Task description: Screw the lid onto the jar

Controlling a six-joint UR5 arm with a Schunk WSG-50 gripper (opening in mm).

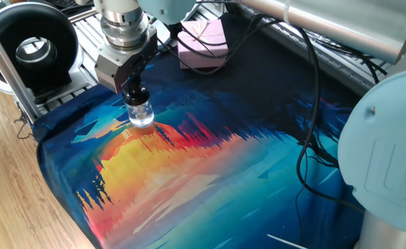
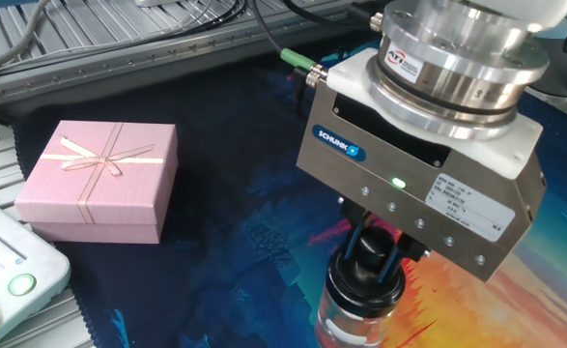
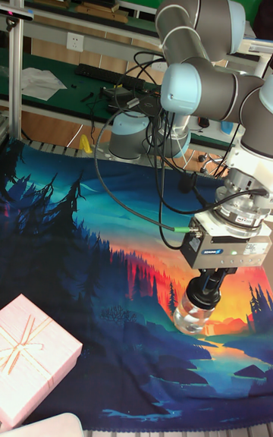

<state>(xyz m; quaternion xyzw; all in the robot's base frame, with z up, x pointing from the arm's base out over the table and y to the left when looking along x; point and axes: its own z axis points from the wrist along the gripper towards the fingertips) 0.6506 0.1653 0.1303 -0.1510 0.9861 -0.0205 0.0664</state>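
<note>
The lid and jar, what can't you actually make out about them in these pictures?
- Thread engagement between lid and jar: hidden by the gripper fingers in every view.
- Jar's base: cut off by the bottom edge in the other fixed view.
- Jar's contents: too small and glary in one fixed view and the tall view.

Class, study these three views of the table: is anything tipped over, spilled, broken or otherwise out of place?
Nothing stands out. The jar hangs upright above the printed cloth, the lid sits on its neck with the gripper shut on it, and the pink gift box rests closed and apart from them.
</note>
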